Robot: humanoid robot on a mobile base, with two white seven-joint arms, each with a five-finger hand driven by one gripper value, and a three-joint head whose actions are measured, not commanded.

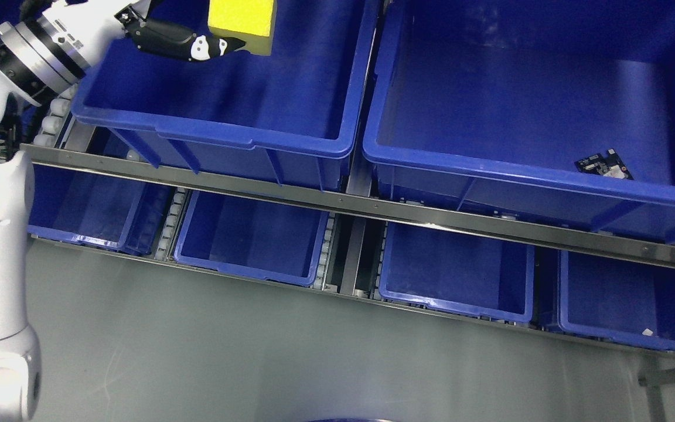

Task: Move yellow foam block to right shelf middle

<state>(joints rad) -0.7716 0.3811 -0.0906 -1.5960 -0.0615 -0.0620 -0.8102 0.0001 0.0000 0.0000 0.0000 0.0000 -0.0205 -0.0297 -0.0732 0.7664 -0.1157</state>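
Note:
The yellow foam block shows at the top edge of the head view, over the left big blue bin on the middle shelf level. My left hand reaches in from the upper left. Its black fingers lie along the block's lower left side and hold it. The upper part of the hand and of the block is cut off by the frame. The right big blue bin stands beside it, to the right.
A small dark circuit board lies in the right bin near its front wall. A steel shelf rail runs below both bins. Under it stand several smaller blue bins. Grey floor spreads in front.

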